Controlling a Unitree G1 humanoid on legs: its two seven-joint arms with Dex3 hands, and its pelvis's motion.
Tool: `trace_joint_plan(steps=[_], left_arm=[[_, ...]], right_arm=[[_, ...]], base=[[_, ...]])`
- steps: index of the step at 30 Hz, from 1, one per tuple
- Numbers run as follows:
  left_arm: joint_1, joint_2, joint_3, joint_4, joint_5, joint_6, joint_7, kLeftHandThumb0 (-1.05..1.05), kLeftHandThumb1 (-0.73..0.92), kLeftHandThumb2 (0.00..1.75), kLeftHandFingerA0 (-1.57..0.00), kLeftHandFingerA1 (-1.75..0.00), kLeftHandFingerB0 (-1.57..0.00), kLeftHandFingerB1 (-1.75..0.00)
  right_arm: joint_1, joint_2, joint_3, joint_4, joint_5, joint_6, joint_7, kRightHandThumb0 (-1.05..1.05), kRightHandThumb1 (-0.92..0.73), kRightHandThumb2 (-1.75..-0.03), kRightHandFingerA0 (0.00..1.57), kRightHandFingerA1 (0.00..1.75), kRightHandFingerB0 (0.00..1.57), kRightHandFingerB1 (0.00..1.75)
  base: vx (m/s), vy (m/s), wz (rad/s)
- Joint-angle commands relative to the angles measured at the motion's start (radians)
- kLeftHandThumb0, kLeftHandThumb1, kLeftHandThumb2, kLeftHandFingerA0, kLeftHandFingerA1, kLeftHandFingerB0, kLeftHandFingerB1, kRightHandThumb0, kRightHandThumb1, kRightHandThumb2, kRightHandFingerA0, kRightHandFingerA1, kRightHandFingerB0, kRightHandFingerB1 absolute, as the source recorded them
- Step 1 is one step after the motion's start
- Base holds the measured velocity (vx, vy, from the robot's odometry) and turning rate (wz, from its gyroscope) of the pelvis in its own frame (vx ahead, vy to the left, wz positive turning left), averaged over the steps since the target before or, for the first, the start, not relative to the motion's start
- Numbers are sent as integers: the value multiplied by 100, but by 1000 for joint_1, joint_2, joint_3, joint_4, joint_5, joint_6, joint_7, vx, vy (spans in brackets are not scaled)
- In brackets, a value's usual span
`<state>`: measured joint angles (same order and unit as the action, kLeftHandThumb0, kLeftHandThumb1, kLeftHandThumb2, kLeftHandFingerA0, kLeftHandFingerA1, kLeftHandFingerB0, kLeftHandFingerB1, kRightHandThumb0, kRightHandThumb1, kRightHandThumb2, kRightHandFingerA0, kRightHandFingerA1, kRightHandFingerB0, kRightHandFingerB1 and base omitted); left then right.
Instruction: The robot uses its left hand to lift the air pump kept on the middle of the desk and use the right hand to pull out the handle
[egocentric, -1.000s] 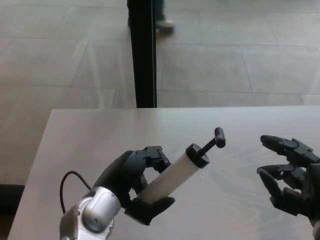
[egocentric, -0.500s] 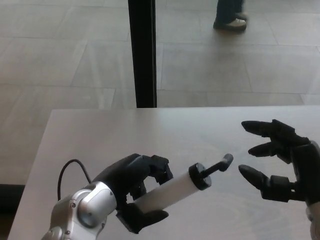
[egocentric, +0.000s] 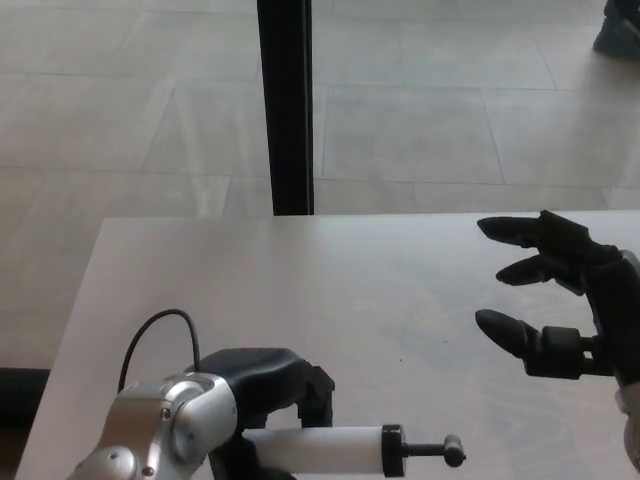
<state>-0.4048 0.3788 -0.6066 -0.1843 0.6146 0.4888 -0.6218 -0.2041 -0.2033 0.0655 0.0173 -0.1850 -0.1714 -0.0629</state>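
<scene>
Grey floor tiles and a black post fill the background, and at the top right corner a person's shoe is just visible. Below them lies the pale tabletop, almost bare.

At the bottom edge, the left hand is clenched around the white body of the pump. It keeps the pump nearly horizontal, with the black cap and the thin rod pointing toward the robot's right side. I judge that this pose is chosen on purpose: the handle at the end of the rod is offered to the other hand, and the grasp sits far back on the body, so the cap end is free. If the pump is lifted or rests on the tabletop, I cannot tell (the lower part is cut by the frame).

On the right, the right hand hovers above the tabletop, released and holding nothing. Its thumb and two fingers are spread wide, like a mouth ready to close. It is well apart from the handle, higher in the picture and more to the right, so the pull is not yet begun.
</scene>
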Motion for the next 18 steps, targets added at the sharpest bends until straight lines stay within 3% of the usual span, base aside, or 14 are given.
trace_joint_plan(steps=[1, 4, 10, 15, 18], left_arm=[[-22, -6, 64, -11, -52, 44, -62, -11, 34, 146, -82, -175, -80, -159], [-9, -18, 106, -3, -82, 31, -53, -11, 38, 144, -88, -175, -77, -165], [11, -39, 204, 35, -148, -28, -2, -10, 39, 145, -92, -175, -81, -168], [3, -74, 286, 65, -185, -10, 13, -12, 36, 156, -97, -175, -86, -175], [-5, -74, 298, 68, -183, 8, 12, -16, 34, 151, -97, -175, -85, -175]], right_arm=[[59, -13, 25, -24, -6, -10, 56, -39, -51, -55, 55, 94, 62, 43], [95, -1, 42, -29, -6, -13, 59, -30, -50, -55, 56, 90, 64, 43], [166, 4, 83, -42, -39, -28, 55, -35, -53, -55, 56, 90, 63, 42], [212, 6, 104, -51, -48, -27, 57, -35, -52, -56, 54, 93, 62, 41], [223, 6, 115, -45, -64, -45, 49, -33, -53, -57, 54, 93, 61, 41]], base=[[0, 0, 0], [0, 0, 0], [0, 0, 0], [0, 0, 0], [0, 0, 0]])
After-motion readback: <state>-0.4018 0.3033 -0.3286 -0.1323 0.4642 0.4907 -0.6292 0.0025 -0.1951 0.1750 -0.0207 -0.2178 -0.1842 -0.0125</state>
